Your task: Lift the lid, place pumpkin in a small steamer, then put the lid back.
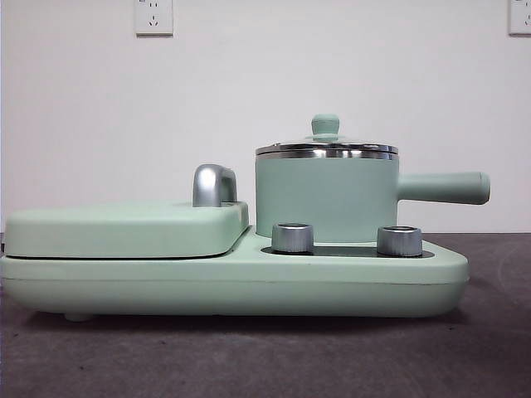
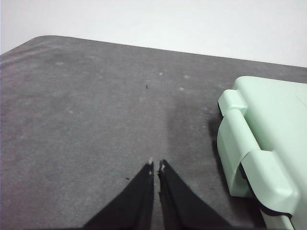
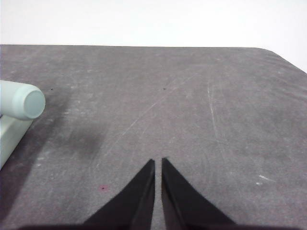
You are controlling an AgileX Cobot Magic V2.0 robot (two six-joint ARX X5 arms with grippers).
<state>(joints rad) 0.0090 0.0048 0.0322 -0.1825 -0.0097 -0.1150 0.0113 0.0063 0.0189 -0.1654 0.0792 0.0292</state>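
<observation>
The small steamer (image 1: 325,197), a mint-green pot with a long side handle (image 1: 444,187), stands on the right half of the mint-green cooker base (image 1: 232,286). The lid (image 1: 326,148), glass with a steel rim and a mint-green knob, sits on the pot. The pumpkin is out of view. My left gripper (image 2: 156,166) is shut and empty above the grey table, beside the cooker's hinged end (image 2: 259,143). My right gripper (image 3: 158,162) is shut and empty above the table, apart from the end of the pot handle (image 3: 21,100). Neither gripper shows in the front view.
A wide flat mint-green griddle cover (image 1: 124,228) with a steel handle (image 1: 214,184) lies on the cooker's left half. Two steel dials (image 1: 293,237) stand in front of the pot. The grey table (image 3: 192,110) stretches around the cooker; a white wall with sockets is behind.
</observation>
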